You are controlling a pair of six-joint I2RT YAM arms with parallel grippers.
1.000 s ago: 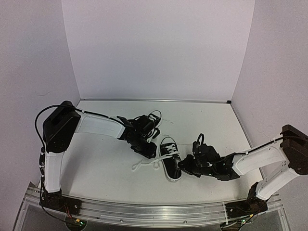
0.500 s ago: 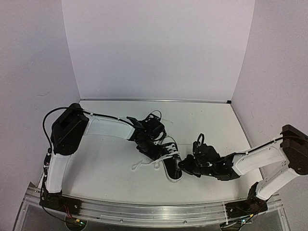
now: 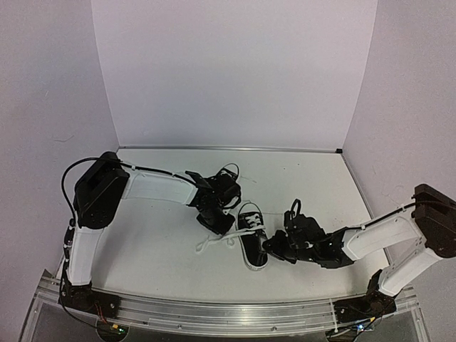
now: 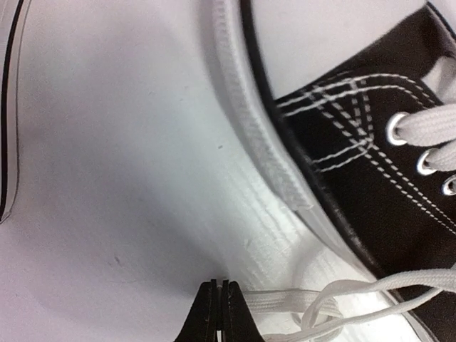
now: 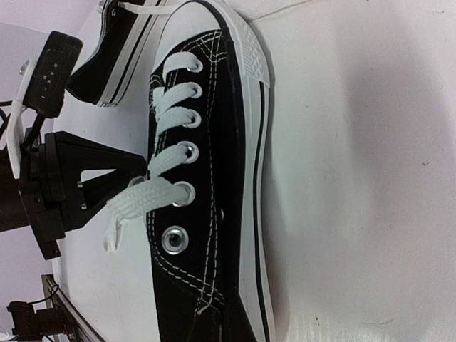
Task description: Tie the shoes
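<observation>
Your left gripper (image 4: 219, 288) has its jaws pressed together just beside a flat woven white lace (image 4: 370, 288); you cannot tell if it pinches it. At centre lies one black canvas shoe (image 3: 251, 241) with a ribbed white rubber sole, its twin (image 3: 228, 174) behind. Your right gripper (image 3: 274, 249) sits beside it, its opening hidden.

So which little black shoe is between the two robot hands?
The nearer black canvas sneaker, white laces trailing loose, lies between the left gripper and right gripper; the other sneaker sits farther back.
</observation>
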